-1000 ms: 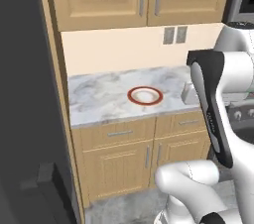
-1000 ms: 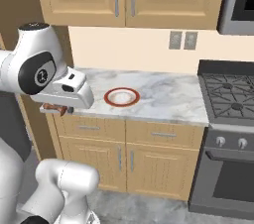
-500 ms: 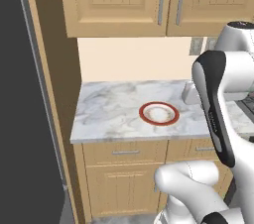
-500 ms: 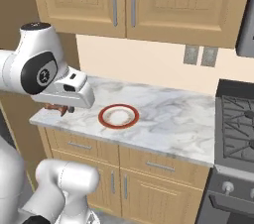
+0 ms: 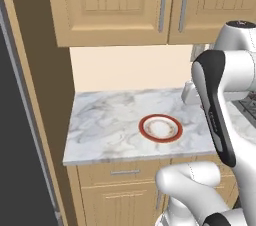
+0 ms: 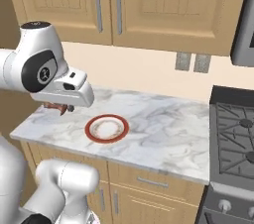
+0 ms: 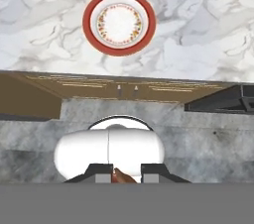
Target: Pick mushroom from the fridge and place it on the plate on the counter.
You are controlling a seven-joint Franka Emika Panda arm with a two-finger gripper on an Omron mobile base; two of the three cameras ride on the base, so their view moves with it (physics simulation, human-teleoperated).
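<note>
The robot's dark two-finger end effector (image 7: 124, 174) grips a tiny reddish-brown mushroom (image 7: 123, 176) (jaws nearly closed), the red-rimmed round white plate (image 7: 119, 22) lying at twelve o'clock on the veined marble bench (image 7: 208, 25).

The arm (image 5: 220, 120) was glossy white, built of rounded, tube-like segments. A long black panel ran down the link at the right of the left base view — dark against the white shell. In the right base view, at upper left, a round dark grey joint cap (image 6: 42, 72) bore small pale markings, and a boxy white hand (image 6: 72, 91) sat just beside it.
</note>
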